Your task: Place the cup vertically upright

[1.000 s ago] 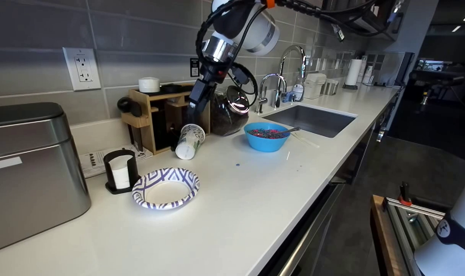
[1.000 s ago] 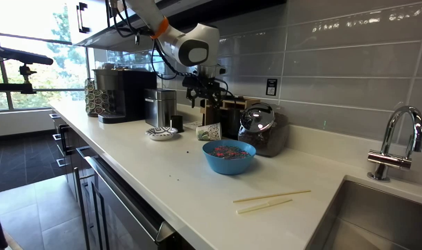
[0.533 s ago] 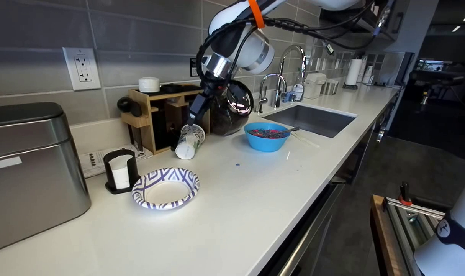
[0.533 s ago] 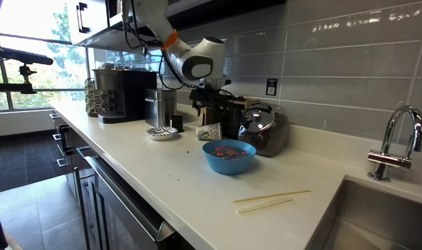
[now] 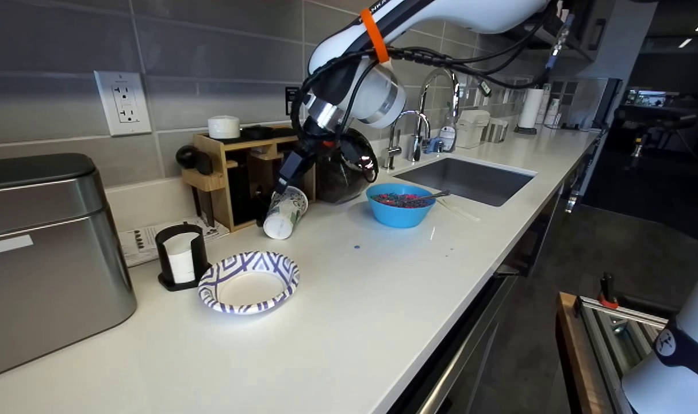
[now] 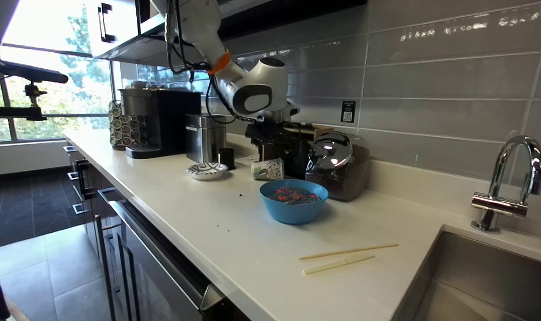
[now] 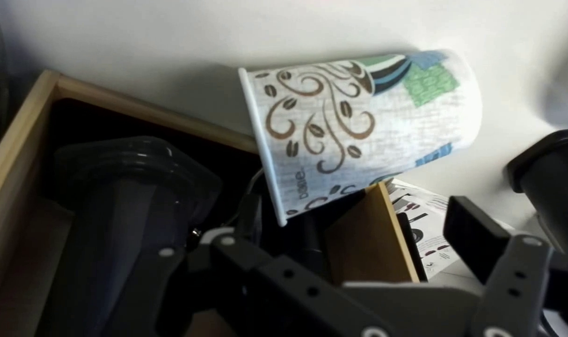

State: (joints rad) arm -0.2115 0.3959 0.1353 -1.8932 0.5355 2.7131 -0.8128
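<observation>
The white paper cup (image 5: 286, 213) lies on its side on the counter, in front of a wooden organizer; it also shows in an exterior view (image 6: 268, 170). In the wrist view the cup (image 7: 359, 126) shows brown swirls with green and blue patches, its rim to the left and its base to the right. My gripper (image 7: 361, 220) is open and empty, its fingers spread apart. In that view the cup lies beyond the fingertips, and no contact shows. In an exterior view the gripper (image 5: 281, 183) is just above and behind the cup; the fingertips are partly hidden there.
The wooden organizer (image 5: 214, 158) and a dark glass jar (image 6: 337, 167) stand close behind the cup. A blue bowl (image 5: 399, 214) is beside it. A patterned paper bowl (image 5: 248, 283), a black holder (image 5: 199, 253) and a steel bin (image 5: 56, 259) stand toward the other side.
The arm and gripper have moved down toward the cup, with the gripper now close to it. The cup and the other objects have not moved.
</observation>
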